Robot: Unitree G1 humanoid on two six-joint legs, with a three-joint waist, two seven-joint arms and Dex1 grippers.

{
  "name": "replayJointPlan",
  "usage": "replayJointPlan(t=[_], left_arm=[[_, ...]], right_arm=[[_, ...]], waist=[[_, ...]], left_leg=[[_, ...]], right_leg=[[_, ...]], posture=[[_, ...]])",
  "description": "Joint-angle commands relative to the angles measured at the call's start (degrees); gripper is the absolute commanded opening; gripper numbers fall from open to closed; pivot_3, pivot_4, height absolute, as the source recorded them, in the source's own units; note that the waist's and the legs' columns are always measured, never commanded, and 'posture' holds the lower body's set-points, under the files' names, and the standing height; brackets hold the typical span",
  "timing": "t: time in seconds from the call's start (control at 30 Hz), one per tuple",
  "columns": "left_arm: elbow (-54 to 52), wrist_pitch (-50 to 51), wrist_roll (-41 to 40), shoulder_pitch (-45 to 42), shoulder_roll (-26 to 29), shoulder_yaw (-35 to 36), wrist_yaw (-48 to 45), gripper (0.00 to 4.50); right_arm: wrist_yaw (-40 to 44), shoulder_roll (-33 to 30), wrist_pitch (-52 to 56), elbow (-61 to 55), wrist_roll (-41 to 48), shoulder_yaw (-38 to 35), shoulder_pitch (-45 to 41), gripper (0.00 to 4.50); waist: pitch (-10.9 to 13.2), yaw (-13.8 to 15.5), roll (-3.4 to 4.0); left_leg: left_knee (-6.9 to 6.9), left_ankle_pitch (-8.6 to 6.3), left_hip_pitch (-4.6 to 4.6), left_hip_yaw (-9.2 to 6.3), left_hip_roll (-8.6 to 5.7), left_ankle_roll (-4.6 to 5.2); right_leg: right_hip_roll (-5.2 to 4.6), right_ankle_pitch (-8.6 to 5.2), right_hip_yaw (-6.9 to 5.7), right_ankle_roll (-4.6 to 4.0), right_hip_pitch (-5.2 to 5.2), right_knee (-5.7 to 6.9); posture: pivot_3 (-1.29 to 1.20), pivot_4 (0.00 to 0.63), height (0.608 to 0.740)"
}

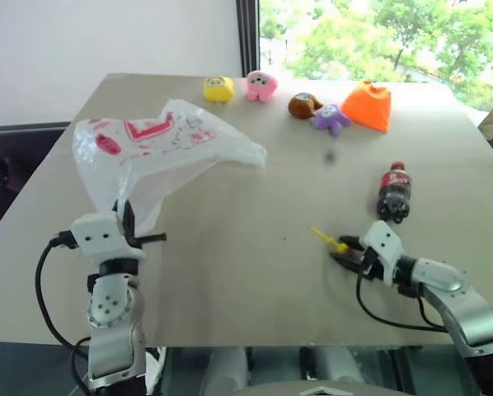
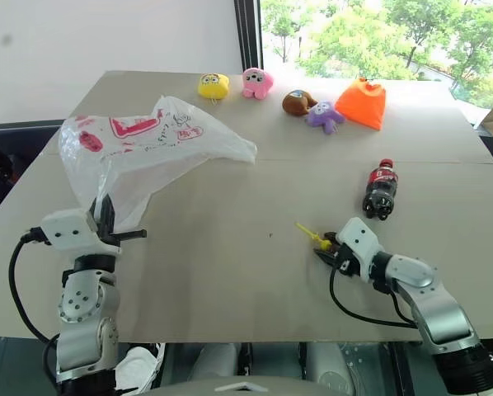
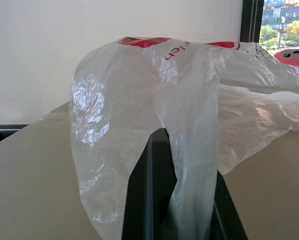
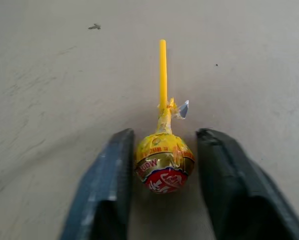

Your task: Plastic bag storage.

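Crinkly white plastic bag [image 1: 160, 148] hangs from the left gripper [image 1: 124, 224], clenched on its handle, its far end resting on the table [image 1: 246, 272]. Right gripper [image 4: 162, 185] straddles a yellow lollipop [image 4: 163, 160], one finger touching its wrapper, the other just apart

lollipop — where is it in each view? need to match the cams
Left eye view: the lollipop lies on the table, at the right gripper tips, below the cola bottle.
Right eye view: same spot, below the bottle.
Left wrist view: not in it; the plastic bag is in front of the lens.
Right wrist view: between the two fingers, stick pointing away.
Shared landmark: the right gripper.
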Motion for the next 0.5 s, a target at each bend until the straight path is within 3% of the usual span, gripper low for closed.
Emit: replayJointPlan(t=[0.03,0.17,0.27,0.5], left_arm=[[-2.7,-1.2,-1.1,-0.5,0.6,-0.6,-1.4,0.0],[-6.2,-0.9,-5.5,0.1,0.4,-4.8,-7.2,0.0],[-10.8,1.6,-9.2,2.1,1.2,-10.0,-12.6,0.0],[-17.8,6.8,-14.1,5.6,5.8,-18.9,-21.8,0.0]], right_arm=[[-0.9,-0.1,1.5,-0.5,0.3,-1.3,-0.6,0.76],[-2.5,2.1,7.8,-1.1,0.9,0.7,-6.2,0.76],[-4.6,7.7,15.9,-1.7,3.8,2.2,-14.4,0.76],[-4.7,21.3,14.9,9.8,2.9,10.0,-29.6,0.76]], waist=[[0.0,0.0,0.0],[0.0,-0.1,0.01],[0.0,-0.6,0.04],[0.1,-0.4,0.16]], left_leg=[[0.0,0.0,0.0,0.0,0.0,0.0],[0.01,0.0,-0.01,0.0,0.0,0.0],[0.01,0.01,0.0,0.07,0.03,-0.01],[-0.1,0.03,-0.11,0.0,0.1,-0.06]], right_leg=[[0.0,0.0,0.0,0.0,0.0,0.0],[0.0,0.0,0.0,0.0,0.0,0.0],[0.01,0.01,0.07,0.0,-0.03,0.03],[0.14,0.0,0.01,-0.02,-0.23,0.12]], posture=[[0.0,0.15,0.74],[0.0,0.15,0.74],[0.0,0.15,0.74],[0.0,0.15,0.74]])
